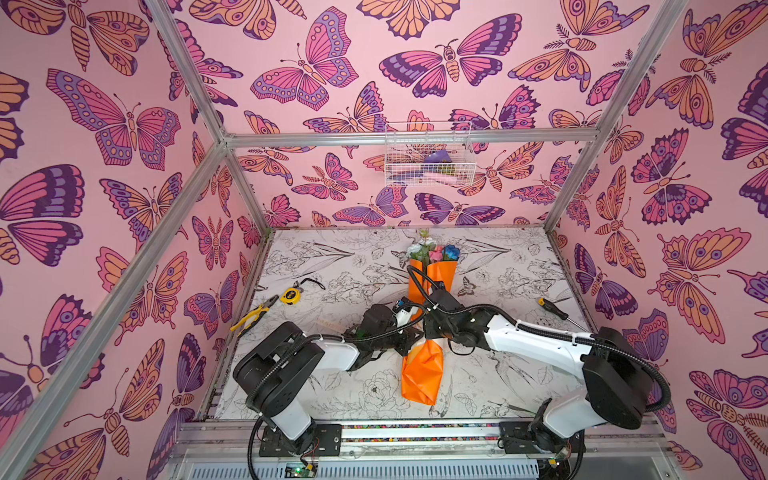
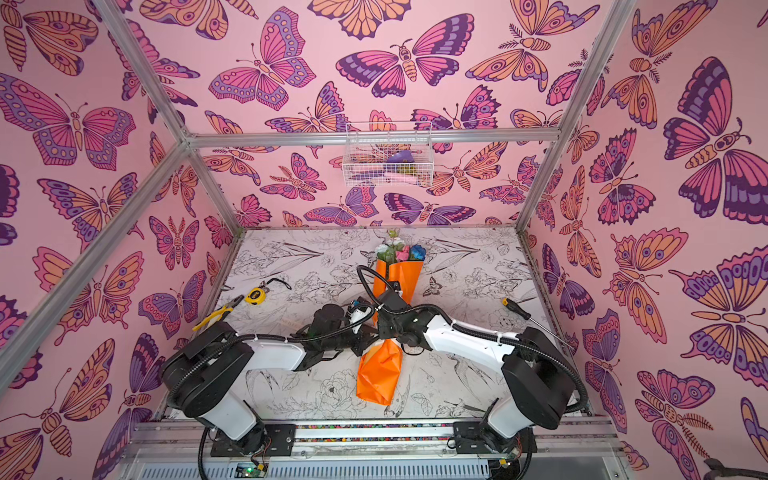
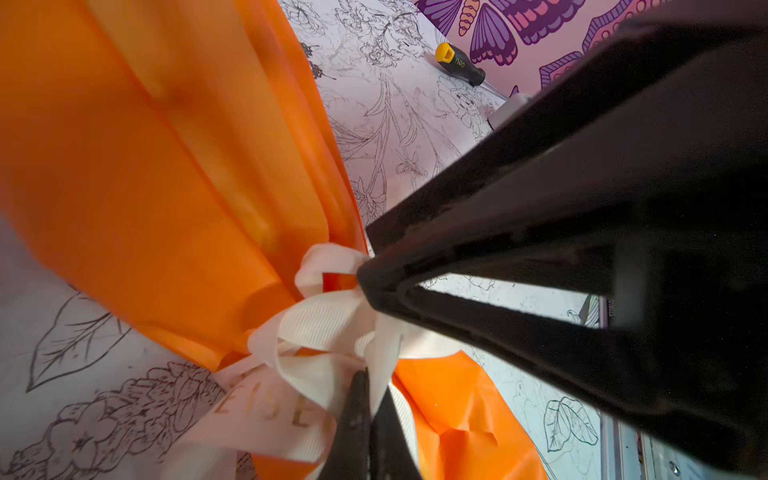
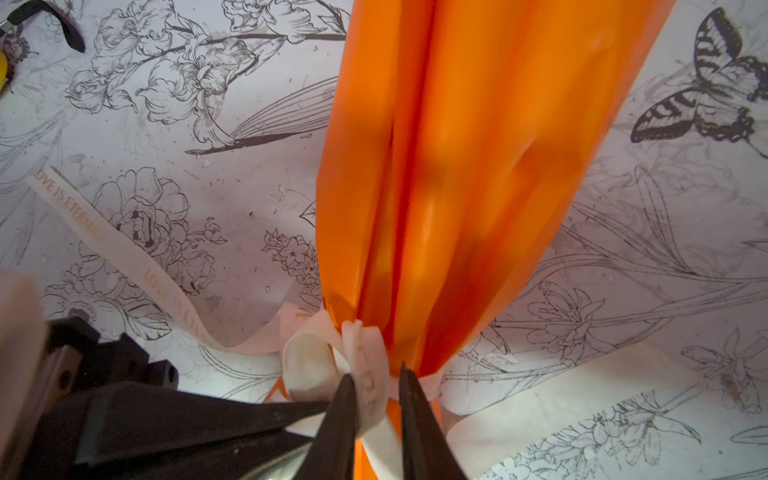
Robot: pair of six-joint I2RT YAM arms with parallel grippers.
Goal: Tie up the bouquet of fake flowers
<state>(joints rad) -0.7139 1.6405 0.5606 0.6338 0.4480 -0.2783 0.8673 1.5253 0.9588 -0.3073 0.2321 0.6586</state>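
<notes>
Bright, even light; soft blur across both wrist views.

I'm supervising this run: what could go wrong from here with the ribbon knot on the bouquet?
1. The left end effector and right end effector both pinch the cream ribbon right at the bouquet's orange wrapping paper; a pull could tear it.
2. The knot looks loose; a loop might slip free.

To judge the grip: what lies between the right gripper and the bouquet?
The ribbon: in the right wrist view it is wound round the bouquet just ahead of the right gripper, with one strand between the fingers.
</notes>
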